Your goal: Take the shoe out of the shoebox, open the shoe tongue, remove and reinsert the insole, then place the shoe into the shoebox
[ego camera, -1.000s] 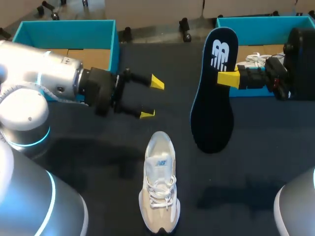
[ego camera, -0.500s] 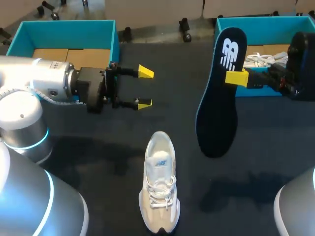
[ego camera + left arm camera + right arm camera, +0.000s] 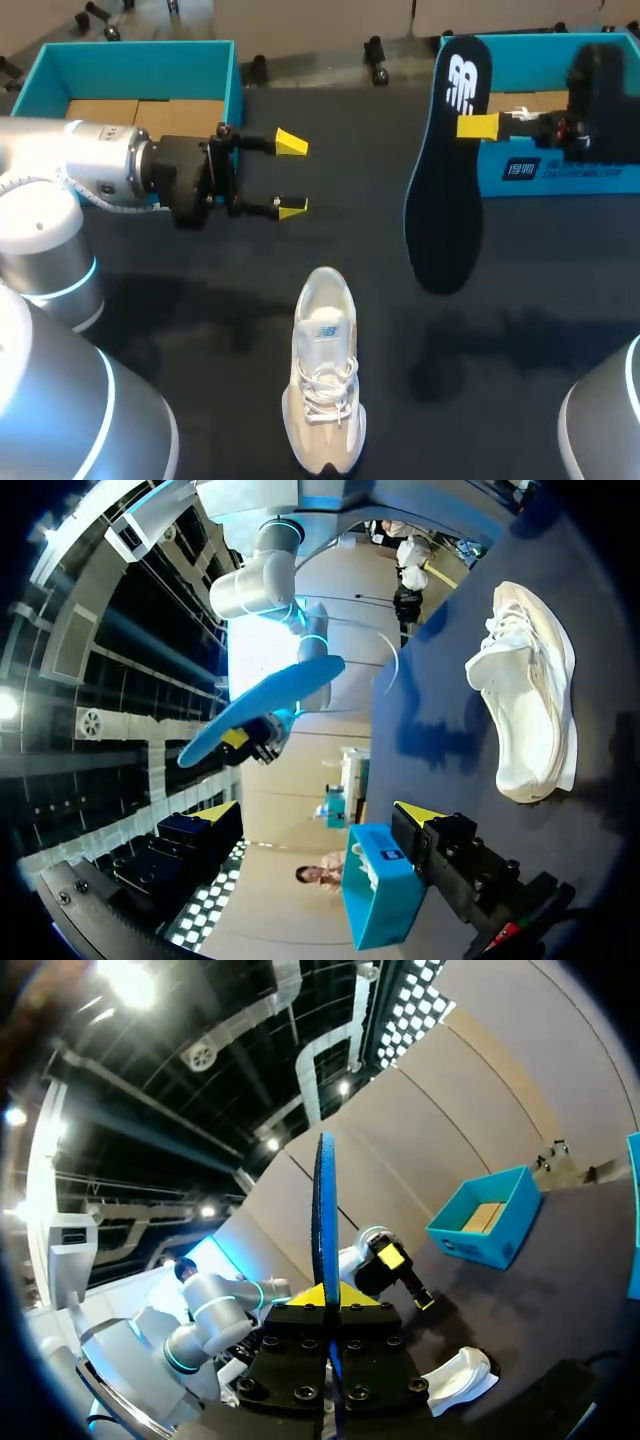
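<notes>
Clamps the dark navy foam insole [image 3: 445, 190] in the right hand [image 3: 478, 126], pinched on its two faces just beside the white logo at the narrow heel end, with the broad toe end hanging free in the air in front of the teal cardboard shoebox [image 3: 560, 170] and well apart from the cream laced sneaker [image 3: 323, 370]. Leaves that sneaker upright on its sole on the dark surface [image 3: 200, 300], toe toward the robot, mouth toward the boxes. Holds the left hand [image 3: 290, 175] spread open and empty above the surface, between the sneaker and a second teal box [image 3: 130, 60]. Judging by look: a light, thin, bendy insole, likely to buckle if pushed from the far end, so better fed toe-first into the mouth with the grip near the heel; a light, soft-sided sneaker, likely to skid unless steadied at the heel collar or tongue. From the head view alone: the insole's broad face and the gap to the sneaker. From the right wrist view alone: the insole edge-on, a thin upright blade between the fingers [image 3: 352, 1298]. From the left wrist view: both yellow tips [image 3: 420, 813] of its own hand, plus the sneaker and raised insole ahead.
</notes>
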Controlling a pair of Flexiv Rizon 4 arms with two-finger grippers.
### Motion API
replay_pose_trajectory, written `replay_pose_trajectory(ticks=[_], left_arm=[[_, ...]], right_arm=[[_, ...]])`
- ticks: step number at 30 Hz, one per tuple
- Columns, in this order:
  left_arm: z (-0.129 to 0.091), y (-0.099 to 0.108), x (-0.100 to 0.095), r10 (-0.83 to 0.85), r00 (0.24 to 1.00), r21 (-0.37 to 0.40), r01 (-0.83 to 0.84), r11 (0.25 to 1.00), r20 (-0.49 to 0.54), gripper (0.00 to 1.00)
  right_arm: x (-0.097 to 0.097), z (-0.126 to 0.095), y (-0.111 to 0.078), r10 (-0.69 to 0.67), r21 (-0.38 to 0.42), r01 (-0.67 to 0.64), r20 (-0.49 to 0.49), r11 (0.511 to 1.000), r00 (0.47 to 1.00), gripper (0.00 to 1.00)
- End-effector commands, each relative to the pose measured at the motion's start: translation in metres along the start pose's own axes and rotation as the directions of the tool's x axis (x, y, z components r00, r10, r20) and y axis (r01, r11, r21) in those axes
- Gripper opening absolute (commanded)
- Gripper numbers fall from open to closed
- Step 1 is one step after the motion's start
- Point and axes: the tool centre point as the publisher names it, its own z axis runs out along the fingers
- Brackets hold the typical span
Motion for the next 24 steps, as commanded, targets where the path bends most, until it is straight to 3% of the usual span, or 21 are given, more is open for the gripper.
replay_pose_trajectory(ticks=[1,10,16,24], left_arm=[[0.001,0.000,0.000,0.001,1.000,-0.001,-0.001,1.000,0.001,1.00],[0.001,0.000,0.000,0.001,1.000,-0.001,-0.001,1.000,0.001,1.00],[0.001,-0.002,-0.002,0.057,0.998,-0.008,-0.057,0.998,0.008,1.00],[-0.003,-0.003,-0.014,0.207,0.973,0.051,-0.213,0.976,0.104,1.00]], right_arm=[[-0.009,0.004,0.005,0.001,0.022,-0.001,-0.019,1.000,1.000,0.00],[-0.009,0.004,0.005,0.001,0.022,-0.001,-0.019,1.000,1.000,0.00],[-0.030,0.005,0.005,0.171,-0.011,-0.172,-0.053,0.985,0.984,0.00],[-0.058,0.005,0.014,0.285,-0.026,-0.288,-0.068,0.957,0.956,0.00]])
